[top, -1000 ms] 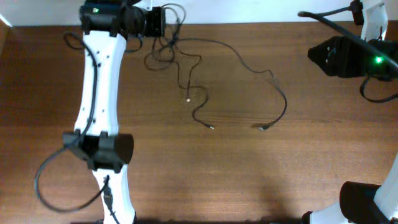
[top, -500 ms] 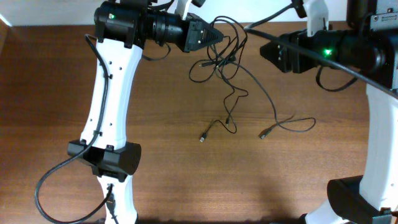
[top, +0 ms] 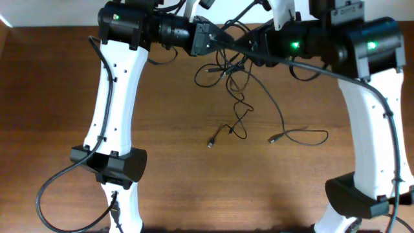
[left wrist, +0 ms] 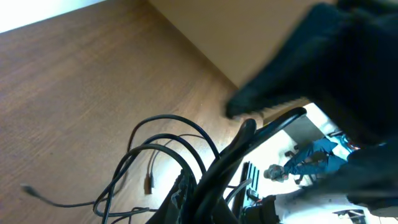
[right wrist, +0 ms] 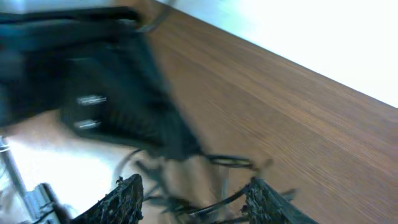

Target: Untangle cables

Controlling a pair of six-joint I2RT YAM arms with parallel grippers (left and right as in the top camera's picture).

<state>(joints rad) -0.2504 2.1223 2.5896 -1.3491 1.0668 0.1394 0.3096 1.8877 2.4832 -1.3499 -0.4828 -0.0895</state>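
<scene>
The top camera looks straight down on the whole table (top: 194, 194) from high up. The left wrist camera sits high at the far side and faces right. The right wrist camera sits there too and faces left. Both are very close to the cables (top: 226, 65), which all three views share.

Robotics lab or test room, by the look of it; two white robot arms, left arm (top: 113, 84) and right arm (top: 372, 123), stand at a wood-grain table (top: 194, 194); green status lights (top: 294, 46) glow on their housings; plain white wall (top: 39, 13) behind; past the table edge, a bright open floor with a blurred figure in blue (left wrist: 309, 165).
</scene>
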